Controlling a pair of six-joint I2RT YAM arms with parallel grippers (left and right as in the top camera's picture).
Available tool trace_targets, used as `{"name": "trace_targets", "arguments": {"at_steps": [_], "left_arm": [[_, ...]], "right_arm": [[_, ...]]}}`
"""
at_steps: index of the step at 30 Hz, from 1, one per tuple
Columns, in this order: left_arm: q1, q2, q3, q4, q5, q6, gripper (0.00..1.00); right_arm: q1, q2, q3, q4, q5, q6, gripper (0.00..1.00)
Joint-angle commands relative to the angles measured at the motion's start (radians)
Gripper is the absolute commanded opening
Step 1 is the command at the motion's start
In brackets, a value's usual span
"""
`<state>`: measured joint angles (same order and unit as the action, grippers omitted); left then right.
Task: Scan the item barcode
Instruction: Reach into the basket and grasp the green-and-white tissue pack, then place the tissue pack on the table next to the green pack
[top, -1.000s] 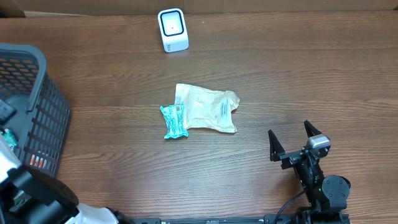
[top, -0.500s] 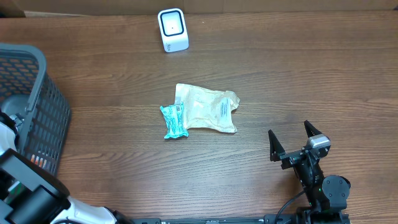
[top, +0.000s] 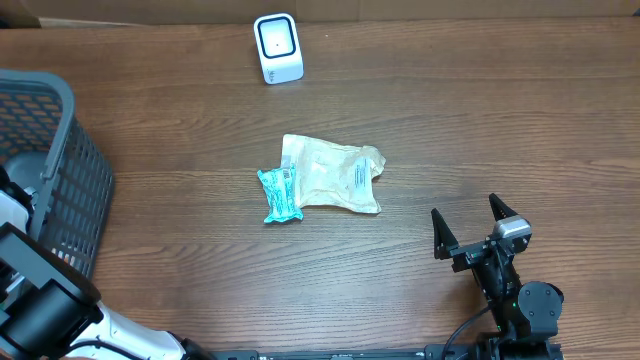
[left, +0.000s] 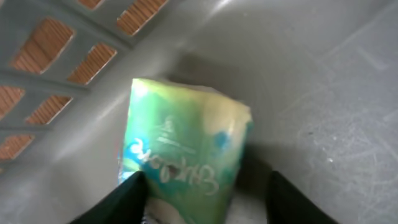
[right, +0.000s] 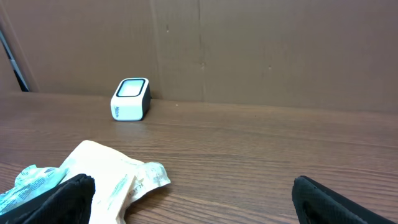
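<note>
Green packet (left: 183, 158) lies on the floor of the grey basket (left: 56, 81), close to its mesh wall, at the bench's left end. My left fingers (left: 121, 204) straddle its near end, partway open. One sits at the wrapper's edge, the other stands clear, nothing gripped. My right fingers (right: 62, 196) are spread wide and empty, well above the near right of the bench (top: 450, 130). Mid-bench: beige pouch (top: 335, 172), a teal wrapper (top: 280, 194) touching its left side. Far edge: white scanner (top: 277, 47), upright.
</note>
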<state>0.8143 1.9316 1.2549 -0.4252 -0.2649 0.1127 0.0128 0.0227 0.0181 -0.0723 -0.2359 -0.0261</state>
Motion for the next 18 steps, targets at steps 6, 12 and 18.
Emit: {"name": "trace_targets", "arguments": {"at_steps": [6,12,18], "left_arm": [[0.009,0.064,-0.011,-0.028,0.013,0.011,0.04],[0.002,0.023,0.044,-0.109,0.038,-0.094,0.04],[0.000,-0.097,0.168,-0.244,0.112,-0.200,0.04]], "right_arm": [[-0.007,-0.001,-0.007,0.003,0.007,0.004,1.00],[-0.006,-0.001,-0.007,0.003,0.007,0.004,1.00],[-0.006,-0.001,-0.007,0.003,0.007,0.004,1.00]]}}
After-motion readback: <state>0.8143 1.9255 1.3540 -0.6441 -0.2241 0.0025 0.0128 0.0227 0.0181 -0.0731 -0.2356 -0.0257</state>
